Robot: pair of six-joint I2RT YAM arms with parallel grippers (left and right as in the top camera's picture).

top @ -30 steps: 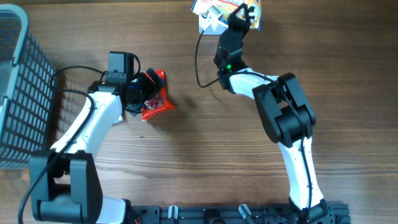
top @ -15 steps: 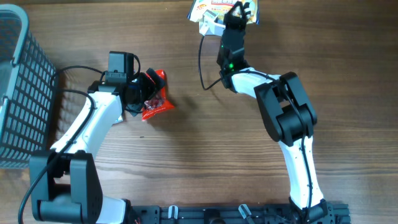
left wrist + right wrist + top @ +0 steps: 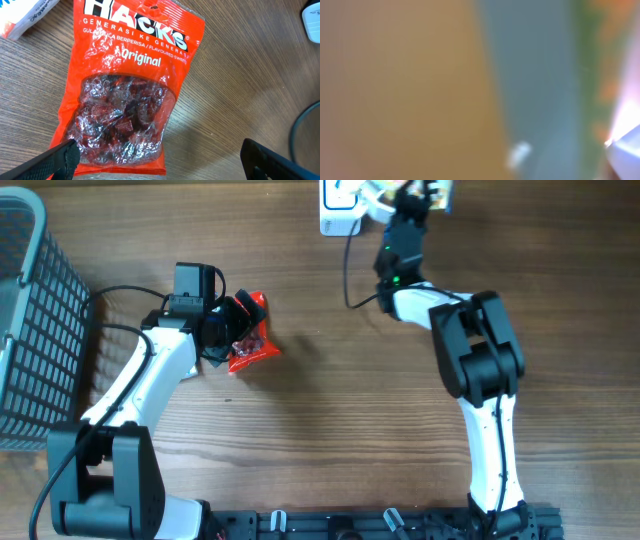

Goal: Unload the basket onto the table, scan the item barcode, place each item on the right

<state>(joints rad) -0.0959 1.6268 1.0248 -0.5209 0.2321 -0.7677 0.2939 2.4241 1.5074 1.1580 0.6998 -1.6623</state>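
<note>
A red Hacks candy bag [image 3: 252,340] [image 3: 132,85] lies flat on the wooden table at the left. My left gripper [image 3: 238,330] [image 3: 157,162] hovers over its lower end, open wide, one finger at each side and nothing between them. At the top edge of the overhead view my right gripper [image 3: 412,198] is shut on a colourful snack packet [image 3: 438,190], which is mostly cut off by the frame. It hangs just right of the white scanner [image 3: 338,210]. The right wrist view is a blur of brown, grey and green. No barcode shows.
A grey wire basket [image 3: 30,310] stands at the left edge. A black cable [image 3: 348,270] loops down from my right gripper. In the left wrist view, a white pack's corner with blue print [image 3: 25,15] sits at top left and a white object [image 3: 312,20] at top right.
My right gripper has carried the snack packet to the right and farther back, off the scanner, which now shows uncovered. The left arm and the red bag have not moved.
</note>
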